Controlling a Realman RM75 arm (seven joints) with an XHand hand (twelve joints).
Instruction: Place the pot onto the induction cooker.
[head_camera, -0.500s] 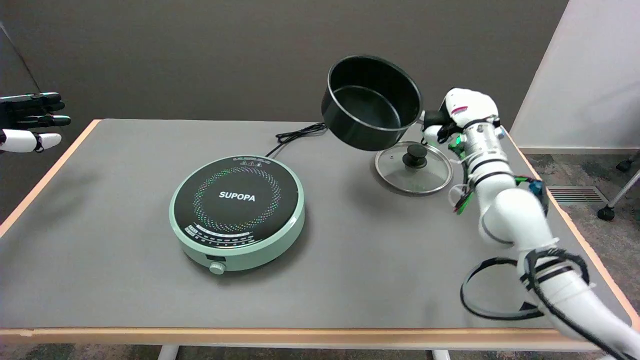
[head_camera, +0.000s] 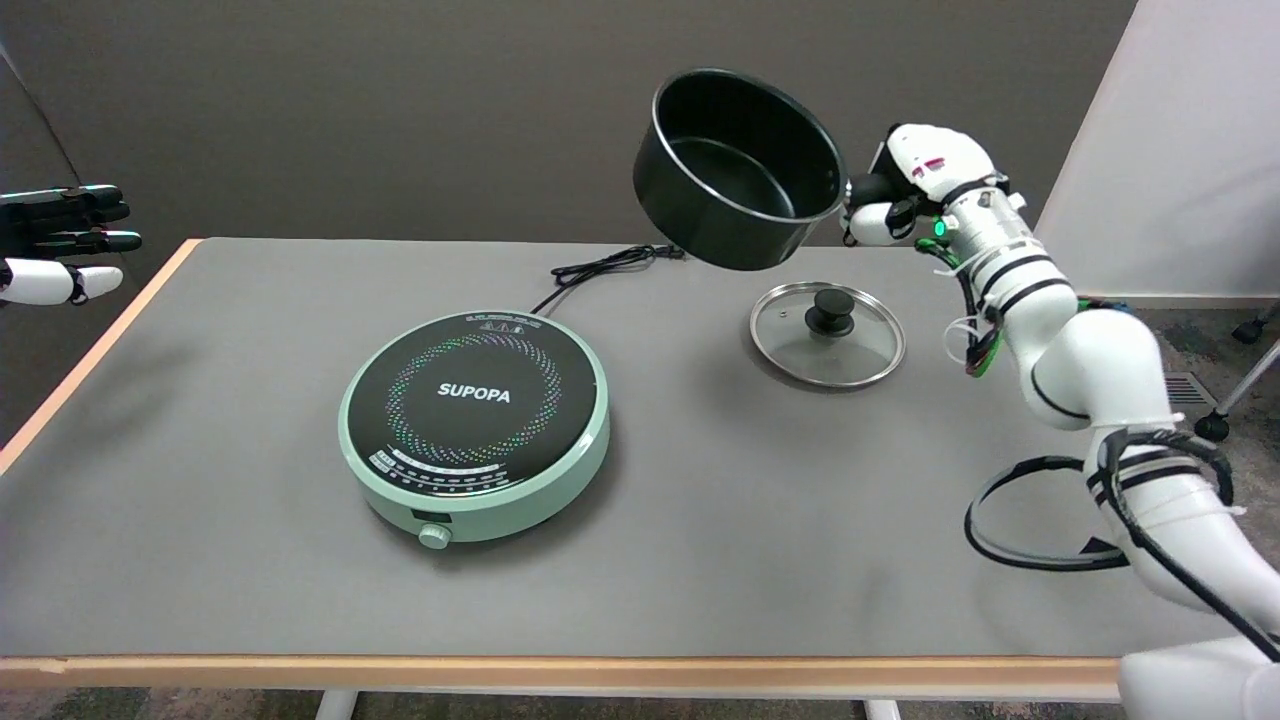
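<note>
Right hand (head_camera: 900, 195) grips the black pot (head_camera: 738, 170) by its short handle at the pot's right side, fingers wrapped around it. Pot is held in the air, well clear of the table (head_camera: 700, 560), tilted so its open mouth faces the camera; inside looks dark and bare. It hangs above the table's far right part, just behind and to the left of the glass lid (head_camera: 828, 334), not touching it. Lid lies flat on the table, black knob up. Cooker (head_camera: 474, 424), round, pale green body with a black top marked SUPOPA, sits on the table left of centre, well apart from the pot, its top bare. A small knob shows on its near edge. Black power cord (head_camera: 600, 268) runs from the cooker's far side toward the table's back edge, ending under the pot as seen from here. A loop of black cable (head_camera: 1040, 510) hangs from the right arm (head_camera: 1090, 370) over the table's right side.
</note>
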